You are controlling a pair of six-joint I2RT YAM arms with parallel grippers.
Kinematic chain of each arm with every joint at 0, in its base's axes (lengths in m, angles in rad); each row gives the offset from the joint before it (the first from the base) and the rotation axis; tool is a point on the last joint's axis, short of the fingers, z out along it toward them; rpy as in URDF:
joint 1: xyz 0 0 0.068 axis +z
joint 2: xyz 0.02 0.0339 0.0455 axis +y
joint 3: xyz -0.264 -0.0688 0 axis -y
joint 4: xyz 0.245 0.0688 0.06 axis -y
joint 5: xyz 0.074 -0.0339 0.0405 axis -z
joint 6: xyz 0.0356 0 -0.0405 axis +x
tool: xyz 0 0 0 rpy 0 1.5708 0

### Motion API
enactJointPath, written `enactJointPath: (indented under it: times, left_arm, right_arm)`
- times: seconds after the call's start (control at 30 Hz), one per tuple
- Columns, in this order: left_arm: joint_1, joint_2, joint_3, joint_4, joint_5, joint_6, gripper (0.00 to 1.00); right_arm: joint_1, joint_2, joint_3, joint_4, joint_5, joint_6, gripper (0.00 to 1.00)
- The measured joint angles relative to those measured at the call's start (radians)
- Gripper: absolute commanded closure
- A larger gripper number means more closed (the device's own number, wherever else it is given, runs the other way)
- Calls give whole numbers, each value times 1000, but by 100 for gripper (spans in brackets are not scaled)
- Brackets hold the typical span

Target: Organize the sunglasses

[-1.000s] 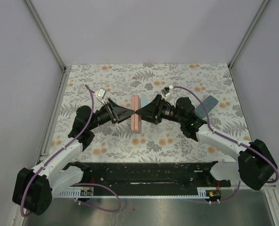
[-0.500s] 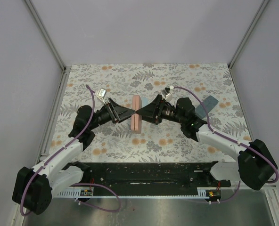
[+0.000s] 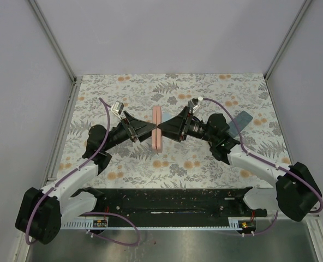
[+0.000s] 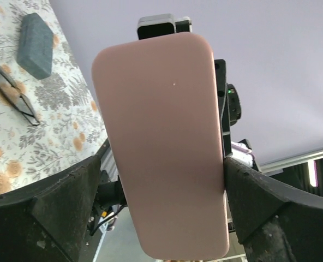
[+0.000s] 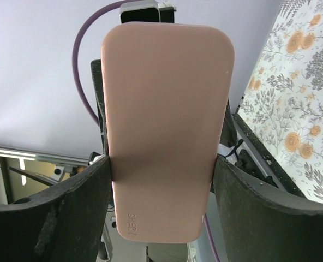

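Thin black-framed sunglasses (image 4: 9,90) flat on floral table (image 4: 58,106), seven o'clock of blue-grey case (image 4: 36,37), right gripper (image 5: 161,161) clamping pink case (image 5: 167,82), left gripper (image 4: 161,164) spread wide around it, not gripping

We reach both arms inward from the near corners, left arm (image 3: 77,177) and right arm (image 3: 257,164) bent at the elbows, wrists turned to face each other mid-table. Our right gripper (image 3: 161,130) presses both fingers against a pink rounded oblong case (image 3: 157,144). Our left gripper (image 3: 151,130) is spread wide around it, one finger apart from its edge.
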Motion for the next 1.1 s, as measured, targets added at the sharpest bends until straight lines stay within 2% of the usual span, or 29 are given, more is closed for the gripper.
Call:
enactJointPath:
  times: [0.1,0.23,0.33,0.43,0.6,0.73,0.83,0.93,1.1]
  left_arm:
    - [-3,27,-15,92,10,-52,10]
    - [-23,52,-31,150,20,-88,34]
    - [-21,56,-45,178,14,-100,46]
    - [-21,57,-73,227,1,-126,54]
    - [-11,57,-117,335,-18,-190,56]
    - [3,59,-139,410,-18,-238,64]
    - [12,64,-140,462,-18,-271,74]
    - [24,64,-148,512,-19,-294,94]
    - [35,70,-150,564,-22,-336,100]
  right_arm:
    - [0,24,0,45,-4,24,46]
    - [8,61,-2,90,-9,56,48]
    - [8,71,-11,122,-10,68,48]
    - [9,77,-22,150,-12,80,48]
    - [13,77,-31,196,-12,94,48]
    - [20,77,-40,243,-2,108,48]
    - [20,77,-51,300,6,125,48]
    - [20,77,-67,365,15,143,48]
    - [20,114,-82,493,21,176,48]
